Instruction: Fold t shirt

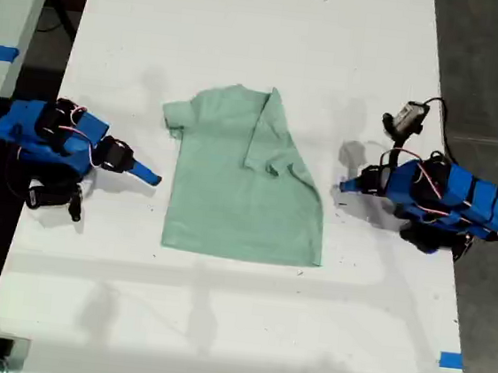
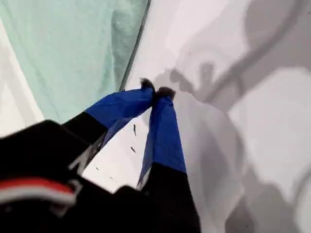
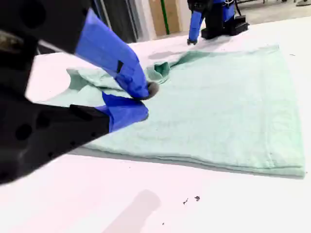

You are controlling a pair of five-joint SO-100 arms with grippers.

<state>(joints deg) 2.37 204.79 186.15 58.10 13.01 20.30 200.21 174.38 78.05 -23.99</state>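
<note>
The pale mint t shirt [image 1: 239,194] lies flat in the middle of the white table [image 1: 266,28]. Its sleeve on the exterior view's right is folded inward over the body; the other sleeve sticks out. My first gripper [image 1: 345,186] is shut and empty just off the shirt's edge on the exterior view's right. In the first wrist view its tips [image 2: 156,92] meet over bare table beside the t shirt [image 2: 73,48]. My second gripper [image 1: 152,177] is shut on nothing, close to the shirt's opposite edge. In the second wrist view this gripper [image 3: 145,99] hovers at the t shirt [image 3: 218,107].
Dark floor borders the table on the exterior view's right, and a second table [image 1: 6,1] stands at its left. Blue tape [image 1: 451,359] marks the table's near corner on the exterior view's right. Small dark specks [image 3: 190,199] lie near the shirt.
</note>
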